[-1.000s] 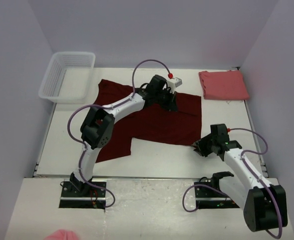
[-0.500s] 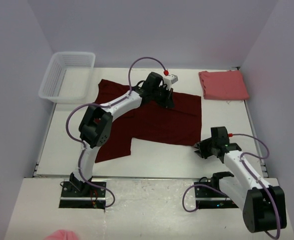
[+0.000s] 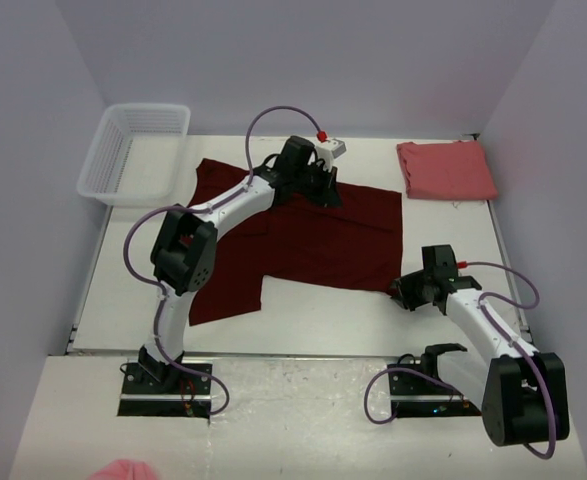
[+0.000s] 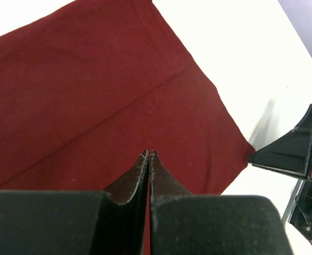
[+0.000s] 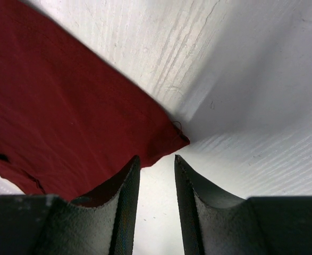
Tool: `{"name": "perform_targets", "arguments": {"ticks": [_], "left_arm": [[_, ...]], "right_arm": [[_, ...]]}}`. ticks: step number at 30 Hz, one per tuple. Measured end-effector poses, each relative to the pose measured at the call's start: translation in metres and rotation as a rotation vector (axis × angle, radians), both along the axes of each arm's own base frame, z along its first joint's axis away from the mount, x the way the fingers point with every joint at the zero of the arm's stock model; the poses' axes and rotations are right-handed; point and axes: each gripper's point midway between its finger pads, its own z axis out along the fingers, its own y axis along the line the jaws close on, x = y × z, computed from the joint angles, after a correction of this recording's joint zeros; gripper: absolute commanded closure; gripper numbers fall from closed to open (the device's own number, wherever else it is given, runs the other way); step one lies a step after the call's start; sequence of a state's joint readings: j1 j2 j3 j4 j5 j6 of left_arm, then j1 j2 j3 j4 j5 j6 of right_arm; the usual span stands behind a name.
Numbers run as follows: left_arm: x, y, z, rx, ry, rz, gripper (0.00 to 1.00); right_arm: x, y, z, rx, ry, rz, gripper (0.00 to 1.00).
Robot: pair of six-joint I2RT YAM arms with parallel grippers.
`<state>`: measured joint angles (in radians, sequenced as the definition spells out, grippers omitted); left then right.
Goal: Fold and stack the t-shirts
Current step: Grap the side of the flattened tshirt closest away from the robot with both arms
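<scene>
One t-shirt folded, one partly folded.
The left gripper [image 4: 148, 155] is pressed shut on nothing above the maroon t-shirt [image 3: 303, 240]. The right gripper [image 5: 156, 160], jaws parted, is poised at that shirt's near right corner. The maroon one lies mid-table [image 3: 323, 322], partly folded. The salmon t-shirt [image 3: 445, 170] sits folded at the far right corner, so folding and stacking remain.

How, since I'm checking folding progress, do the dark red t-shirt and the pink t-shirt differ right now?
Colour: the dark red t-shirt is deep maroon, the pink t-shirt lighter salmon. State: the dark red one is partly folded, the pink one folded into a compact rectangle. Place: dark red covers the middle of the table, pink sits at its far right corner. Both lie flat on the table.
</scene>
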<state>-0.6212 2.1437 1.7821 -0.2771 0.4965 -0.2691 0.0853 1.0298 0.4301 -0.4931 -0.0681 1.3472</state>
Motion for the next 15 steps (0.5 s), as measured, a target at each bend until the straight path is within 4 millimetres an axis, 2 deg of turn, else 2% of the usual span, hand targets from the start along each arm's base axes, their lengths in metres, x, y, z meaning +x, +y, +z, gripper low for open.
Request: {"name": "perform_targets", "arguments": {"ticks": [10,15], "left_arm": [[0.0014,0.0021,0.0034,-0.016,0.003,-0.008,1.00],[0.0059,0.0096,0.0057,-0.022,0.001,0.003,1.00]], "right_arm": [[0.0005,-0.0015,0.0000,-0.006,0.020,-0.009,0.66],[0.0030,-0.0014,-0.0039,-0.010,0.055,-0.008,0.66]]}}
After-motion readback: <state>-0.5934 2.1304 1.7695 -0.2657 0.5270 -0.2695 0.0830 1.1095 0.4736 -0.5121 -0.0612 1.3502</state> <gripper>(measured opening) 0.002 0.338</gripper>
